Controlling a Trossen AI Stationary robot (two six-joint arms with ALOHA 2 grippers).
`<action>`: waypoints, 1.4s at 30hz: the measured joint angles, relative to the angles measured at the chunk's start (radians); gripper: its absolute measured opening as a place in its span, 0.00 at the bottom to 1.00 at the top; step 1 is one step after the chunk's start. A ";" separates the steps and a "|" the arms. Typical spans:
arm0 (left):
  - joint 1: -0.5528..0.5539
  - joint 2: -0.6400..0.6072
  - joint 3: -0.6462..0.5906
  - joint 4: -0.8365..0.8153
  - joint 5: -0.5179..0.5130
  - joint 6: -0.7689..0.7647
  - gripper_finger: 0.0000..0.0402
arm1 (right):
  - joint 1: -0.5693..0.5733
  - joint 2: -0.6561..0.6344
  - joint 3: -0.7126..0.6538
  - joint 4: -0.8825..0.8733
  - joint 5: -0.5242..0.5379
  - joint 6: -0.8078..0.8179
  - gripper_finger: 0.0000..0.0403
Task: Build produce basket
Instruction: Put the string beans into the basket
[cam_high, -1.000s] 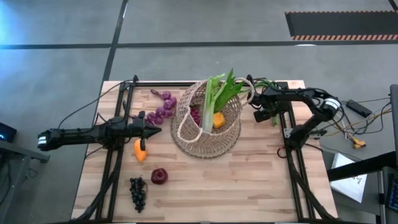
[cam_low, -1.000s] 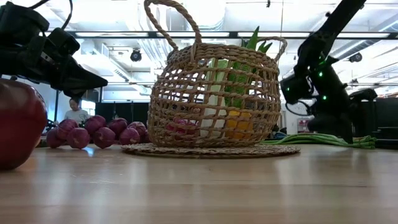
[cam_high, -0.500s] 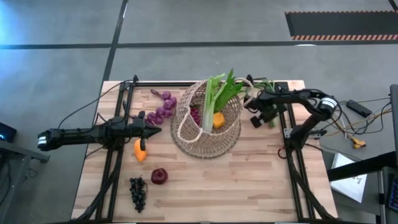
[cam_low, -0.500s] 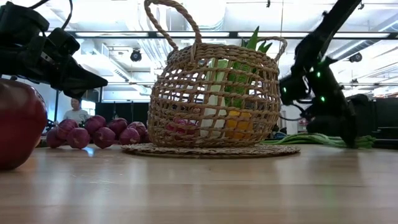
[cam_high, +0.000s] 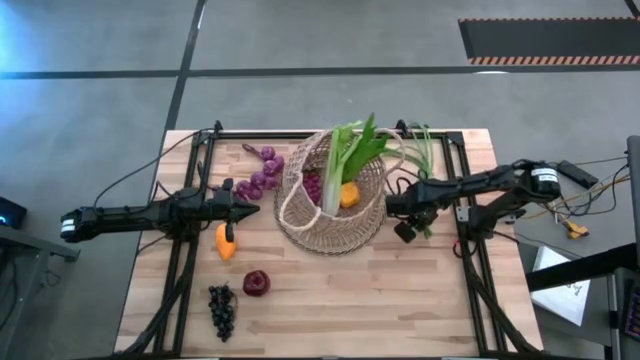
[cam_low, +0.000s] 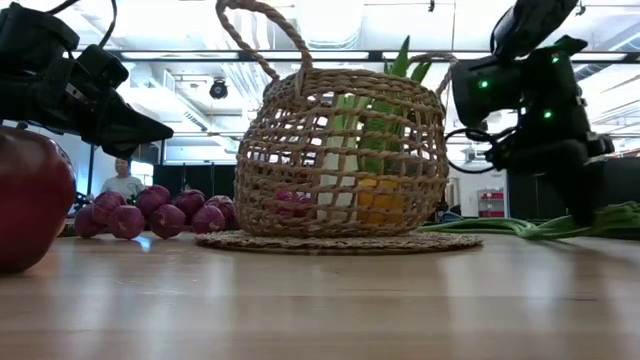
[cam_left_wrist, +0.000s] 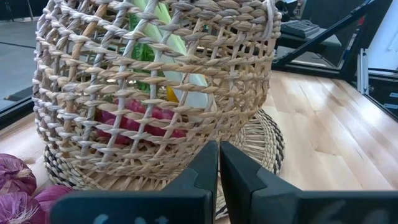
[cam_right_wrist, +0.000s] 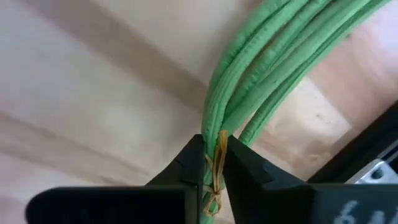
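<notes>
Right end effector (cam_high: 405, 212) is clamped on the scallion bunch (cam_right_wrist: 261, 81), fingers pinched together right at the rubber band (cam_right_wrist: 216, 163) near the bundle's root end. Scallions' long axis runs away from the end effector toward the back edge of the surface (cam_high: 400, 300), green tops trailing behind it, part of the length apparently still lying on the wood. Basket (cam_high: 335, 205) sits just beside the end effector, on its inboard side, rim close to the fingers; opening faces up with a leek (cam_high: 340, 165) standing in it, plus an orange fruit (cam_high: 351, 193) and red-purple grapes (cam_high: 314, 186) inside.

Key relation: the bunch is long relative to the basket mouth, so my read is it needs lifting and tipping toward upright, root end down, beside the leek. Right arm is clearly the nearer one.

Left end effector (cam_high: 248, 209), fingers together and empty, hovers on the basket's far side, pointing at the wicker. Beyond it: a string of red onions, small orange fruit (cam_high: 226, 242), dark red apple (cam_high: 256, 283), dark grapes (cam_high: 222, 308), all outside the basket.
</notes>
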 joint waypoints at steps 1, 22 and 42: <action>0.000 0.000 0.000 0.000 0.000 0.000 0.00 | 0.006 -0.001 0.000 0.000 -0.012 0.000 0.12; 0.000 0.000 0.000 0.000 0.000 0.000 0.00 | -0.224 -0.070 -0.012 -0.003 0.178 -0.077 0.85; 0.000 0.000 0.000 0.000 0.000 0.000 0.00 | -0.579 -0.021 -0.135 0.317 0.153 -0.081 0.80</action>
